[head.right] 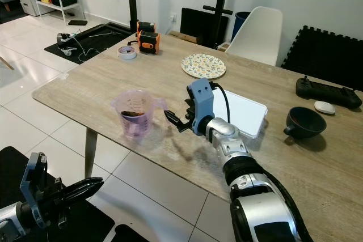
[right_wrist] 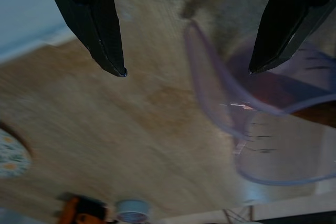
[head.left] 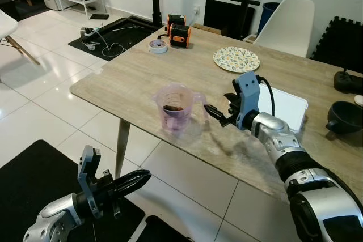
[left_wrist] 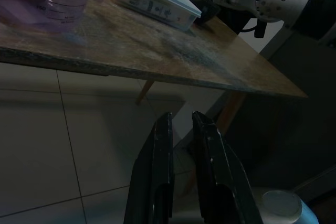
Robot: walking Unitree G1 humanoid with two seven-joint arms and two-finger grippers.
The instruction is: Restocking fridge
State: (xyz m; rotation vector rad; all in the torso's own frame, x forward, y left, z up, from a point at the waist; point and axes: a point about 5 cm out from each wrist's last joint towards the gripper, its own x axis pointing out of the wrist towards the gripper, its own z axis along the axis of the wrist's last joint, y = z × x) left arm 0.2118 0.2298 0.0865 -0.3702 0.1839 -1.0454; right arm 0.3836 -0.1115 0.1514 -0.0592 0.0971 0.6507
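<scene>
A wood-grain tabletop [head.left: 142, 77] stands on white floor tiles [head.left: 51, 72]. The purple measuring jug [head.left: 174, 107] sits just beside the right end effector [head.left: 217, 115], wide open and empty. The left end effector [head.left: 131, 182] hangs low, nearly closed, empty.

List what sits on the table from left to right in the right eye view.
Roll of tape → measuring jug → orange tool → right hand → patterned plate → white tray → black bowl → black controller.
</scene>
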